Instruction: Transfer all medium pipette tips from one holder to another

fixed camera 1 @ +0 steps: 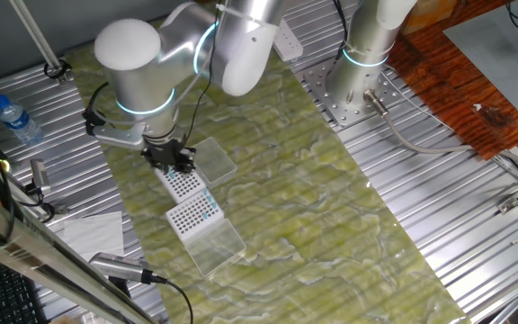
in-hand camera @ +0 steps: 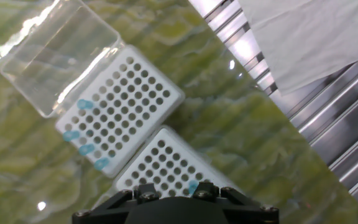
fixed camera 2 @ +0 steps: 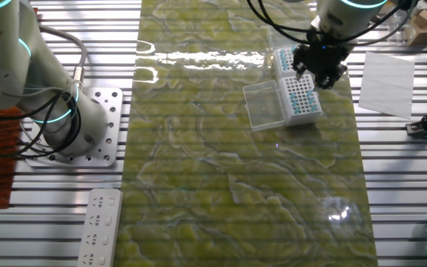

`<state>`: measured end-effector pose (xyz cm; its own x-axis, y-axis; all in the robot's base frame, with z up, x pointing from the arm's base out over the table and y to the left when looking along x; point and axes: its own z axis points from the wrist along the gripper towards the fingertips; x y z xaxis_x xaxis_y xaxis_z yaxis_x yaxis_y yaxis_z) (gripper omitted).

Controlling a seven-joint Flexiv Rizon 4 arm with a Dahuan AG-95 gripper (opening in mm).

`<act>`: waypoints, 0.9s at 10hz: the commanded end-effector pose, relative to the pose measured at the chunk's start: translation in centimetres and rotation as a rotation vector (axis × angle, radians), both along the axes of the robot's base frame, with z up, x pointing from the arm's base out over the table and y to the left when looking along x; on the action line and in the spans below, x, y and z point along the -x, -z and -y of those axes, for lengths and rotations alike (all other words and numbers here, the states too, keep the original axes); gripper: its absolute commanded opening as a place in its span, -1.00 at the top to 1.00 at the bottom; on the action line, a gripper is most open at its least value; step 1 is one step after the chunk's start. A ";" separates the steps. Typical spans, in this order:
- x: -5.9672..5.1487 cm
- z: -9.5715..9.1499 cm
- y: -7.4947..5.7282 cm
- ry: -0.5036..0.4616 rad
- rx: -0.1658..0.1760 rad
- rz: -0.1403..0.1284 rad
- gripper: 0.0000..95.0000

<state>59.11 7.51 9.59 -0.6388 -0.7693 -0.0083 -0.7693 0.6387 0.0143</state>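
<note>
Two holders (in-hand camera: 126,99) (in-hand camera: 166,165), several blue tips (in-hand camera: 84,104).

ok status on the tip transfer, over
Gripper low over nearer holder, jaws hidden. Four blue tips sit in far holder. Nothing blocking.

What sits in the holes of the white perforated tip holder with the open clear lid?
In the white perforated tip holder, four light-blue-topped pipette tips sit along one edge; other holes look empty. Depth inside the holes is hidden.
</note>
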 end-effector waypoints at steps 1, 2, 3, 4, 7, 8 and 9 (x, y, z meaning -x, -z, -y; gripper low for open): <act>-0.3 0.1 0.4 -0.013 0.001 0.007 0.20; -0.4 0.2 0.9 -0.025 -0.002 0.015 0.20; -0.5 0.3 1.1 -0.035 -0.002 0.018 0.20; -0.5 0.3 1.3 -0.041 -0.003 0.022 0.20; -0.6 0.5 1.8 -0.060 -0.003 0.028 0.60; -0.6 0.5 2.0 -0.072 -0.003 0.030 0.60; -0.7 0.5 2.1 -0.078 -0.002 0.031 0.60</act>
<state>59.83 6.94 7.32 -0.5720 -0.8198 -0.0285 -0.8199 0.5724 -0.0086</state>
